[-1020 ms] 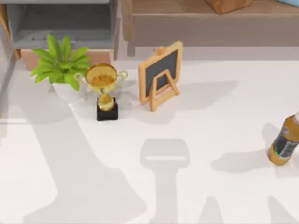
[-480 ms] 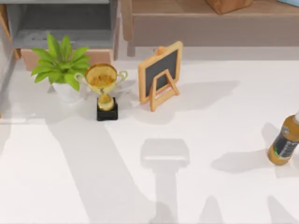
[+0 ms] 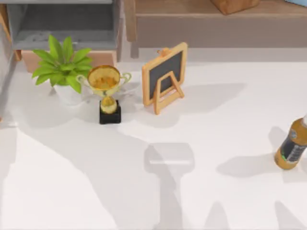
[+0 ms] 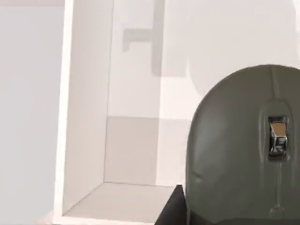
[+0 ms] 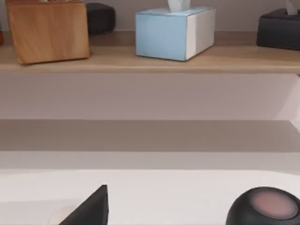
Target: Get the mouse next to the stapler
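Looking down from above, you've got a trophy, plant, chalkboard and bottle on the white table. Your left wrist camera has the grey mouse looming close; whether the claw grips it, you cannot tell. Your right wrist camera faces a tissue box and wooden block on a shelf.
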You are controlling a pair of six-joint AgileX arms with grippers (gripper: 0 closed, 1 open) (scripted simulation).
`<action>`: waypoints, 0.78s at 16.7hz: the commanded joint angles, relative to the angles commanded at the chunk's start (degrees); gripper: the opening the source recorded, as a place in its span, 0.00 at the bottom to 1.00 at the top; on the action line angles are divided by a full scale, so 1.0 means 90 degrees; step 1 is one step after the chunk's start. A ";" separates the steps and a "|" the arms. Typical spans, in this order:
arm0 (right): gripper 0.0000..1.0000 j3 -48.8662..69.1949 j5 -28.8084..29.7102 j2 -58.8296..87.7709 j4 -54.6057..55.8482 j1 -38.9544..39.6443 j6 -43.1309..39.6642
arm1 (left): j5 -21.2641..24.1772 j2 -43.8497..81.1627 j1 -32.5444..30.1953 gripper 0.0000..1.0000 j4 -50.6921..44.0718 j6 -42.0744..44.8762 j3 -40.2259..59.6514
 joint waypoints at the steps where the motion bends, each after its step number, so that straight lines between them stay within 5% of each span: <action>1: 1.00 0.0000 0.0000 0.0000 0.0000 0.0000 0.0000 | -0.0012 -0.0280 0.0069 0.00 0.0111 0.0037 -0.0335; 13: 1.00 0.0000 0.0000 0.0000 0.0000 0.0000 0.0000 | -0.0162 -0.2312 0.0734 0.00 0.1374 0.0741 -0.4584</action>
